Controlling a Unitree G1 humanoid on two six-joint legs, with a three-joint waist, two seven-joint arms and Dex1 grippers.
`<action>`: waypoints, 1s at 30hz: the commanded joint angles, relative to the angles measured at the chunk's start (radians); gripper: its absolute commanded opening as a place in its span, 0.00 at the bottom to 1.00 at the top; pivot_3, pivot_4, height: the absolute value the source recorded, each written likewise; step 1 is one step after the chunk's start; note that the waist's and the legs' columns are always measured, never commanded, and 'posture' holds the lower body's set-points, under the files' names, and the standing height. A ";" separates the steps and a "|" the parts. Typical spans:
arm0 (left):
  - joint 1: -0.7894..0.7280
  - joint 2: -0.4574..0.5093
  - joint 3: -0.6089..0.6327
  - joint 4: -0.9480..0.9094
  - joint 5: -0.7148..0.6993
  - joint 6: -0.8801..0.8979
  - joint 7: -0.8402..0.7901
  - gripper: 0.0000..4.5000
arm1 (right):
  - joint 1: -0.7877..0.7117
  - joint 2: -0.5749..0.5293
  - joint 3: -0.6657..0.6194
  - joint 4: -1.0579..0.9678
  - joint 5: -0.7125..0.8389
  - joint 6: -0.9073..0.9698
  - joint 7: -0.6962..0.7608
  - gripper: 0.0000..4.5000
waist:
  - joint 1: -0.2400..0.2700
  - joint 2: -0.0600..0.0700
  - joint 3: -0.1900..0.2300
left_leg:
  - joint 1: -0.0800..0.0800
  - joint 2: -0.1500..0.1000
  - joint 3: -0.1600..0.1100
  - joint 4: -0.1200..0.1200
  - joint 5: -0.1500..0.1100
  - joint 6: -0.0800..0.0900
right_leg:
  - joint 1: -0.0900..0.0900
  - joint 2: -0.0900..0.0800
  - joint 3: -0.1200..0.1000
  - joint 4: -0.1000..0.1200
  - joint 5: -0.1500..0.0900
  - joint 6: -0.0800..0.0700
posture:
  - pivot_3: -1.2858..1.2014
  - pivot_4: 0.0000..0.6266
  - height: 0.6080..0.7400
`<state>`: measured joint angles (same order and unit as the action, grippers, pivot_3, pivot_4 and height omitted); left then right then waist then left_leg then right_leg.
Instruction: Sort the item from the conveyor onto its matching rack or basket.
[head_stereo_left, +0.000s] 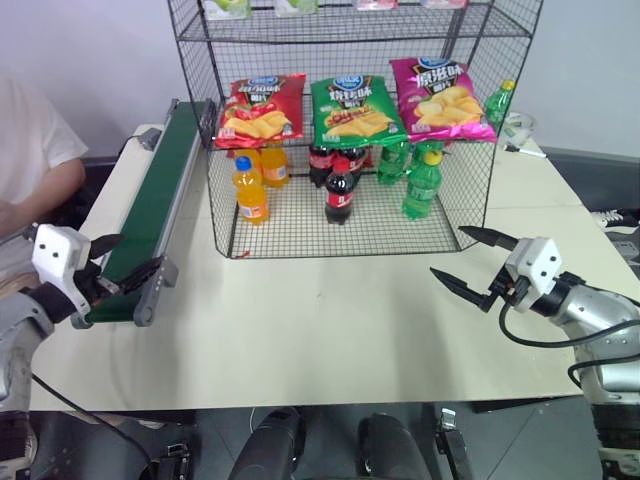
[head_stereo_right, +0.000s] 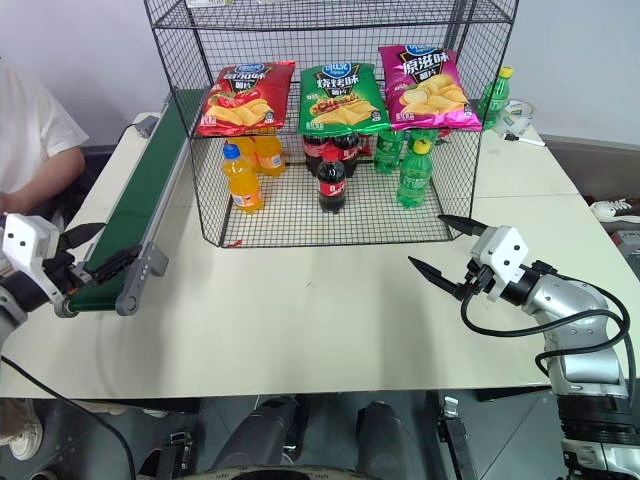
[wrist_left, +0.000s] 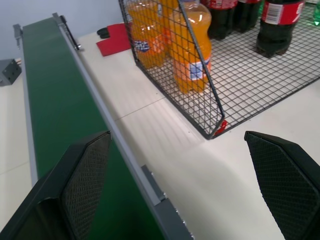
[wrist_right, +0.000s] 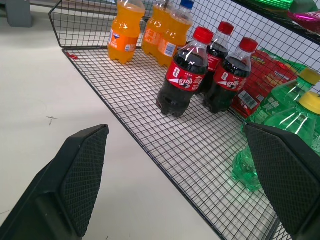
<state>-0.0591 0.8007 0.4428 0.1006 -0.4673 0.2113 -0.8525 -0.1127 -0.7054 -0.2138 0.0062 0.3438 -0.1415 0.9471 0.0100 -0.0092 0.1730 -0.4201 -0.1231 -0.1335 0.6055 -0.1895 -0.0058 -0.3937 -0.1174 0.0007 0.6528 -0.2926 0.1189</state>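
The red chip bag (head_stereo_left: 260, 110) lies on the middle tier of the black wire rack (head_stereo_left: 300, 225), at its left end, next to a green bag and a magenta bag. The dark-green conveyor (head_stereo_left: 165, 180) runs along the table's left side, and its belt is bare. My left gripper (head_stereo_left: 128, 262) hovers open at the conveyor's near end, one finger over the belt and the other over the table (wrist_left: 177, 137). My right gripper (head_stereo_left: 448, 251) is open above the table, right of the rack's front corner, and holds nothing.
Orange soda (head_stereo_left: 250, 190), cola (head_stereo_left: 339, 190) and green bottles (head_stereo_left: 422, 185) stand on the rack's bottom tier. A green chip bag (head_stereo_left: 352, 110) and a magenta one (head_stereo_left: 440, 98) share the middle tier. A person in a white sleeve (head_stereo_left: 30, 150) sits at the left.
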 joint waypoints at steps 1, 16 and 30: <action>-0.018 0.003 0.018 -0.003 0.013 -0.059 -0.010 0.99 | -0.007 -0.009 -0.025 -0.010 0.007 -0.018 -0.001 1.00 | 0.000 0.000 0.000 | 0.000 0.000 0.000 0.000 0.000 0.000 | 0.000 0.000 0.000 0.000 0.000 0.000 | 0.52 0.24 1.00; -0.050 -0.005 0.015 0.023 0.012 -0.050 -0.007 0.99 | -0.017 -0.007 -0.023 -0.003 0.004 -0.020 -0.001 1.00 | 0.000 0.000 0.000 | 0.000 0.000 0.000 -0.001 0.000 0.000 | 0.000 0.000 0.000 -0.001 0.000 0.000 | 0.52 0.24 1.00; -0.064 -0.014 0.004 0.045 0.033 -0.068 -0.002 0.99 | -0.027 -0.001 -0.017 0.003 -0.009 -0.026 -0.011 1.00 | 0.000 0.000 0.000 | -0.001 0.000 0.000 -0.001 0.000 0.000 | -0.001 0.000 0.000 -0.001 0.000 0.000 | 0.52 0.24 1.00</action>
<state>-0.1128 0.7808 0.4366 0.1475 -0.4396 0.1657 -0.8534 -0.1250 -0.7050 -0.2137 0.0144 0.3302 -0.1476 0.9454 0.0095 -0.0092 0.1732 -0.4217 -0.1231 -0.1335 0.6045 -0.1896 -0.0059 -0.3947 -0.1175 0.0007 0.6515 -0.2926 0.1189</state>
